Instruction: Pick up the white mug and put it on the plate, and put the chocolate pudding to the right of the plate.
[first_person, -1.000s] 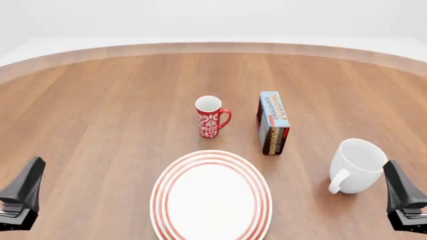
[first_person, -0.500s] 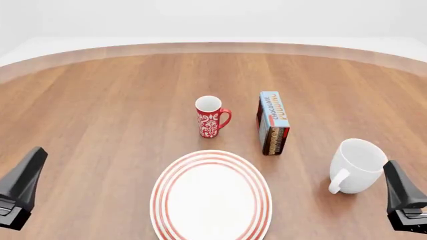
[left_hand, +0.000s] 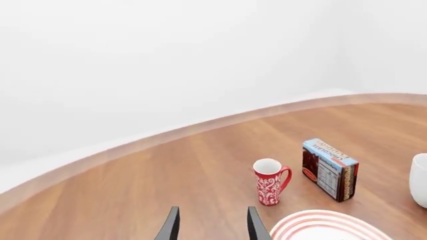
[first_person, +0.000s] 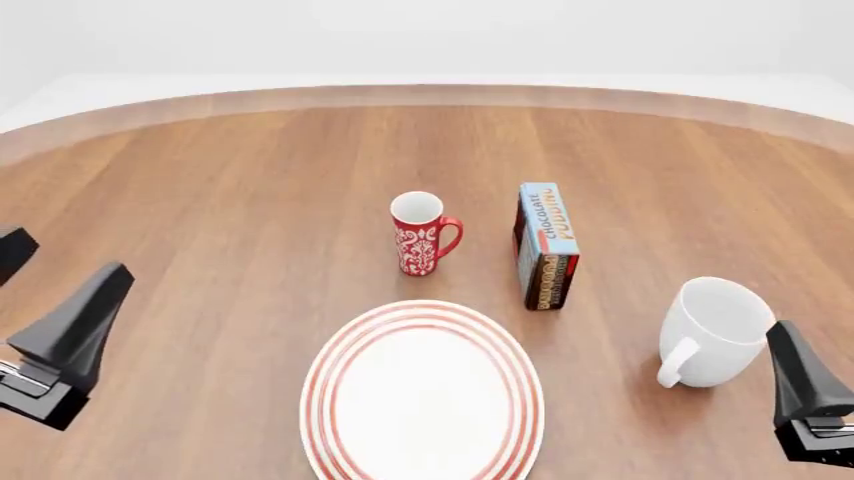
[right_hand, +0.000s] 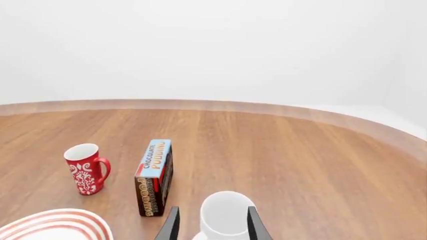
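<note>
The white mug (first_person: 718, 330) stands upright on the desk (first_person: 240, 200) toward the near right corner, its loop handle turned toward the near edge and its mouth empty. The plate (first_person: 422, 392) lies flat at the middle of the near edge, well apart from the white mug. The chocolate pudding (first_person: 546, 245) stands on one long side near the desk's centre, light-blue face up, between the plate and the far edge and a little to the right. A red mug (first_person: 422, 233) with a white pattern stands upright just left of the chocolate pudding, handle facing the carton, the two apart. Nothing lies between the white mug and the plate; the chocolate pudding and the red mug both sit beyond the plate's far rim.

The right gripper (right_hand: 209, 226) hovers low at the near right corner, just to the near right of the white mug; in the right wrist view its two dark fingers stand apart with the mug's rim seen between them, touching nothing. The left gripper (left_hand: 209, 226) hangs above the near left part of the desk, tilted, aimed toward the red mug, its fingers likewise apart and empty.
</note>
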